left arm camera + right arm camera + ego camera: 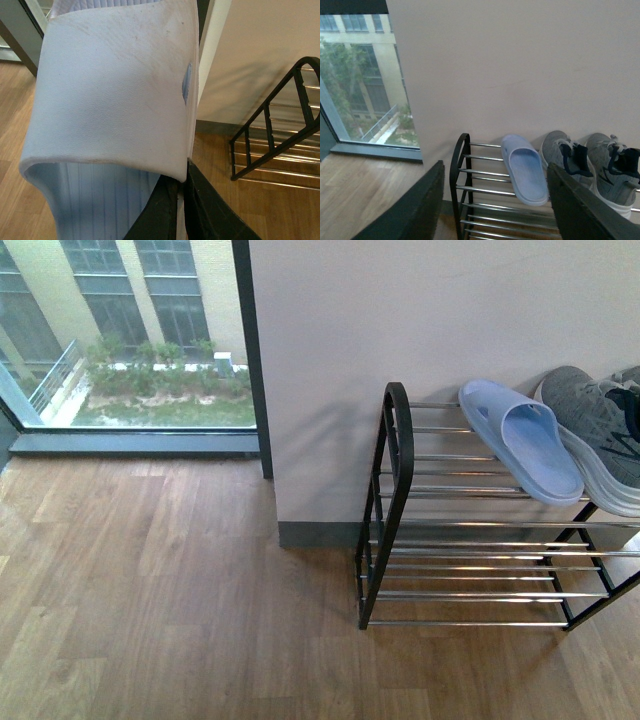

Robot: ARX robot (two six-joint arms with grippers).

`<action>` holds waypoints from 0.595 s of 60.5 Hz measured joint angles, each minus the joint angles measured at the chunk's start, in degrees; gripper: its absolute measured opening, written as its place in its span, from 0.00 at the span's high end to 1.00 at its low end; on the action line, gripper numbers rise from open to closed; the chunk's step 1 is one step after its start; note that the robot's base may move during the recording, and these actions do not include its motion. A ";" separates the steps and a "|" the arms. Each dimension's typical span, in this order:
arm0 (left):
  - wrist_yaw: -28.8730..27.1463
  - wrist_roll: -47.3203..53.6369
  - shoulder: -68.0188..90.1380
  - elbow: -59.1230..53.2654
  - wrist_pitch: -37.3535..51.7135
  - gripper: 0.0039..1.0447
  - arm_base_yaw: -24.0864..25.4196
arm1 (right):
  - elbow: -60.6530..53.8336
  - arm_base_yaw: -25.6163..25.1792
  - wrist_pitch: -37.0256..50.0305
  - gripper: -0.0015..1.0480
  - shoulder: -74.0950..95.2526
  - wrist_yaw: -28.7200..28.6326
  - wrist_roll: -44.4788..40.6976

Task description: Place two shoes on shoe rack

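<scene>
On rack (400, 440): slipper (525, 445) beside sneakers (590, 162) | left tool (181, 200) grips slipper (115, 90)

The right gripper (495, 210), fingers spread apart, faces the shoe rack (470, 195) ahead of it. On the rack's top tier, straight ahead, a slipper (524, 170); beside it, two sneakers (590, 165). The left gripper (181, 200) clamps a second slipper (115, 90), the rack off beyond it.

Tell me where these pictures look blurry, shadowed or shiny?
Front view: chrome bars of the black metal shoe rack glint; rack shadow on the wall. Left wrist view: pale blue foam slipper fills the frame. Right wrist view: soft, window bright, open right gripper fingers dark.
</scene>
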 joint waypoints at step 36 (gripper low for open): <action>0.44 0.00 -0.07 0.00 0.00 0.99 -0.13 | 0.00 0.15 -0.04 0.09 -0.11 0.33 0.02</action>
